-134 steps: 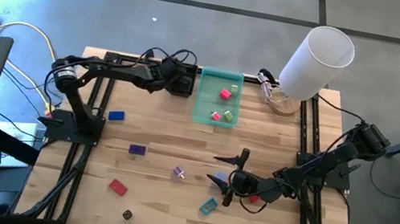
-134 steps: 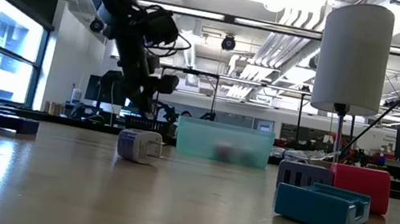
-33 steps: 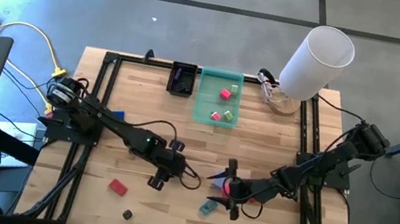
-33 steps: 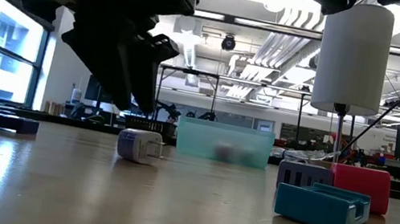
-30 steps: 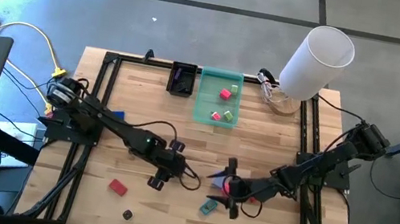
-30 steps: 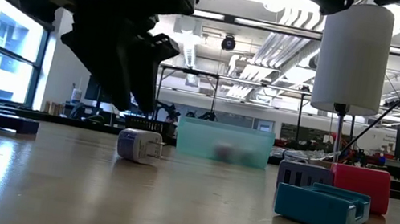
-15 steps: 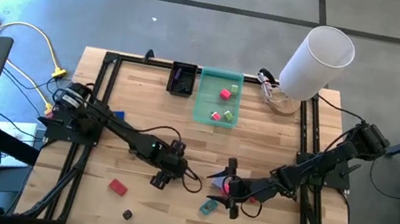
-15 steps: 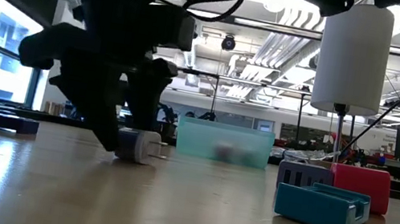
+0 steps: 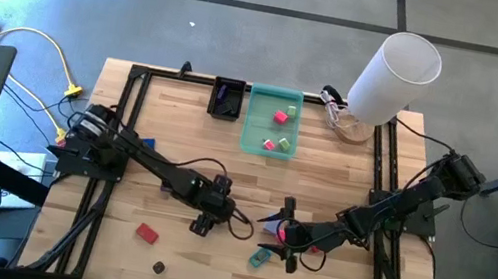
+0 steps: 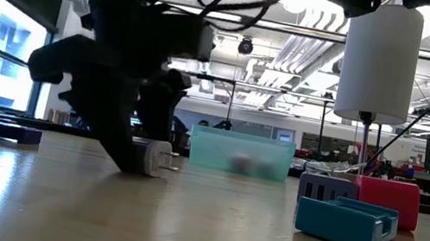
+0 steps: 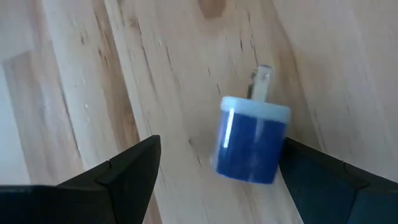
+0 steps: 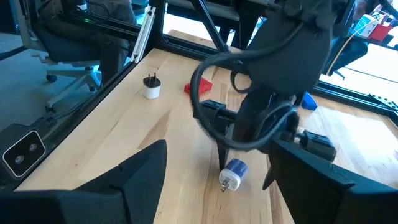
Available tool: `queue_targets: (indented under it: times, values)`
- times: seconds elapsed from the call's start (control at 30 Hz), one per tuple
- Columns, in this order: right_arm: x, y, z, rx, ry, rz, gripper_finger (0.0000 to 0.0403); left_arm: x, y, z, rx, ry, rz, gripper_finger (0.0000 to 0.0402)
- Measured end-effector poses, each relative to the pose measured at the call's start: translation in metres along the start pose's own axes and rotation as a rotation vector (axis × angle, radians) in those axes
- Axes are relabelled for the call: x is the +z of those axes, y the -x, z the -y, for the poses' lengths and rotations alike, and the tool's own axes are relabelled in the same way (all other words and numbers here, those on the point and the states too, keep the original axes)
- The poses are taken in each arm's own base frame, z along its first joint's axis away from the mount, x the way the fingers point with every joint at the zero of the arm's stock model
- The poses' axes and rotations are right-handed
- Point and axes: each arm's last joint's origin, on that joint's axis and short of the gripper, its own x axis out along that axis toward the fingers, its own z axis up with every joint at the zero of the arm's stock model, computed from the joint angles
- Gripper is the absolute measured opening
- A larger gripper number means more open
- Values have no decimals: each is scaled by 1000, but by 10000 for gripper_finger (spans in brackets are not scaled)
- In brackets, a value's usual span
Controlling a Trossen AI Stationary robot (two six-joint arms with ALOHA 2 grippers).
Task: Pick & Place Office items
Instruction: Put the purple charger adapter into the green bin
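A small blue plug-shaped piece (image 11: 252, 140) with a white end and a metal prong lies on its side on the wooden table. My left gripper (image 11: 217, 180) is open, down at the table top, with one finger on each side of the piece (image 10: 152, 158); the high view shows this gripper (image 9: 213, 213) at the table's middle. My right gripper (image 9: 286, 232) hangs open just right of it, and its wrist view shows its two fingers (image 12: 217, 193) wide apart. A teal piece (image 9: 260, 257) lies near the right gripper. My left gripper comes at the blue piece from above with its fingers pointing down. One finger (image 11: 323, 177) stands right beside the piece's side (image 11: 280, 146); whether it touches, I cannot tell. The piece lies flat on the table.
At the far edge stand a green tray (image 9: 271, 120) with small pieces, a black tray (image 9: 227, 97) and a big white cylinder (image 9: 393, 78). A red block (image 9: 147, 233), a black piece (image 9: 158, 267) and a blue block (image 9: 145, 143) lie on the left half.
My left gripper has come down from above the table to the table top and gone far toward the near edge; its fingers now straddle the blue piece. The piece has stayed where it was.
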Motion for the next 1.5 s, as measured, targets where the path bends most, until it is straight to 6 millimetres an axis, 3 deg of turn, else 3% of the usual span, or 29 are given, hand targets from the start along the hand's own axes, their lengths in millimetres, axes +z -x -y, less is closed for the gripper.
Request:
queue_targets:
  times: [0.37, 0.53, 0.77, 0.83, 1.03, 1.17, 1.3, 1.5]
  values:
    - [-1, 0, 0, -1, 5, -12, 270, 0, -10, 5, -12, -35, -6, 294]
    - [-1, 0, 0, -2, 5, -12, 270, 0, -9, 10, -15, -46, -5, 237]
    - [-1, 0, 0, -3, 5, -13, 270, -1, -9, 13, -8, 11, -14, 123]
    - [-1, 0, 0, -2, -3, -14, 270, -1, -9, 12, 12, 40, -15, 120]
    - [-6, -2, 6, -35, -113, -58, 270, -2, -3, 10, 160, 85, -8, 120]
    - [-9, -5, 16, -92, -250, -78, 270, -1, 9, 10, 416, 64, 17, 120]
    - [-13, -11, 34, -145, -427, -91, 270, 2, 22, 26, 647, -11, 70, 120]
    - [-20, -16, 60, -228, -581, -117, 270, 13, 36, 57, 789, -114, 200, 120]
